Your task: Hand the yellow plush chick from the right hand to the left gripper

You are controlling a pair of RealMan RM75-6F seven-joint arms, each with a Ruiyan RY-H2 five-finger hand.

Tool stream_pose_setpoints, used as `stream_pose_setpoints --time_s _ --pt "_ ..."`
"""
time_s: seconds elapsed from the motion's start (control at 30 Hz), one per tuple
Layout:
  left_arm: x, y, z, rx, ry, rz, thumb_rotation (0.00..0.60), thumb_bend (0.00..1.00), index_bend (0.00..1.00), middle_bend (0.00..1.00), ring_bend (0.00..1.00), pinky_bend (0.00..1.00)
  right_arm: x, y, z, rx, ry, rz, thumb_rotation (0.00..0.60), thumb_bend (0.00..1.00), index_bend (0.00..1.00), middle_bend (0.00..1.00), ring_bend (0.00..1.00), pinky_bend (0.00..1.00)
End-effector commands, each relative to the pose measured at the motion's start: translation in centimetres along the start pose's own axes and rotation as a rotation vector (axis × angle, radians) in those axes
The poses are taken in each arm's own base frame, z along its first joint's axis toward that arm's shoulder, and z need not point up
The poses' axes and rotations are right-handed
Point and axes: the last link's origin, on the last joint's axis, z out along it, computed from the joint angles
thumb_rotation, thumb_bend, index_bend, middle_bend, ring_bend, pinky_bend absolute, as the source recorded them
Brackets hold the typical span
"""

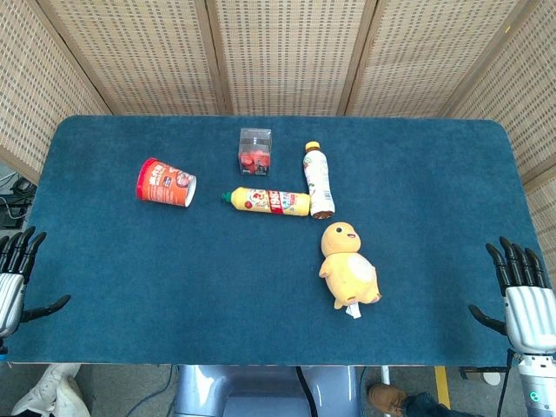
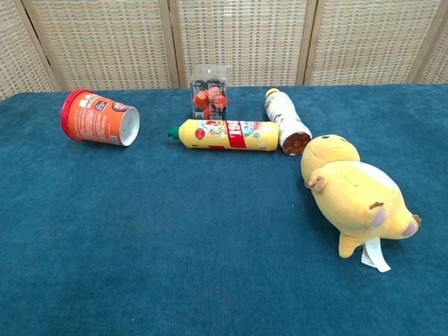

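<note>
The yellow plush chick lies on its back on the blue table, right of centre; in the chest view the chick fills the right side with its white tag toward the front. My left hand hovers over the table's front left edge, fingers spread, holding nothing. My right hand hovers over the front right edge, fingers apart and empty, well clear of the chick. Neither hand shows in the chest view.
A red cup lies on its side at the left. A yellow bottle, a white bottle with an orange cap and a clear box of red items lie behind the chick. Wicker screens stand at the back.
</note>
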Motion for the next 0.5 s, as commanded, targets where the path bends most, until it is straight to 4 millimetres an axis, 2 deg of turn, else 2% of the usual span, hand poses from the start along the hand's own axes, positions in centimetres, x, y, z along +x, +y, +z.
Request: stream_pose_setpoints --time_s 0.03,0.2,0.3,0.5 --pt "-0.1 0.0 0.0 0.003 -0.007 0.001 0.600 0.00 0.00 0.00 0.00 0.00 0.0 0.1 0.0 -0.008 -0.010 -0.001 0.600 0.00 0.00 0.00 0.00 0.00" --pt "0.0 0.1 -0.1 0.004 -0.004 0.008 0.600 0.00 0.00 0.00 0.00 0.00 -0.1 0.0 0.0 -0.004 -0.024 0.010 0.600 0.00 0.00 0.00 0.00 0.00" --pt "0.0 0.2 -0.1 0.005 -0.003 0.006 0.600 0.00 0.00 0.00 0.00 0.00 -0.2 -0.5 0.5 0.004 -0.049 0.076 0.600 0.00 0.00 0.00 0.00 0.00" --pt "-0.5 0.4 0.3 0.007 -0.015 0.021 0.600 0.00 0.00 0.00 0.00 0.00 0.2 -2.7 5.0 0.131 -0.155 0.147 0.600 0.00 0.00 0.00 0.00 0.00"
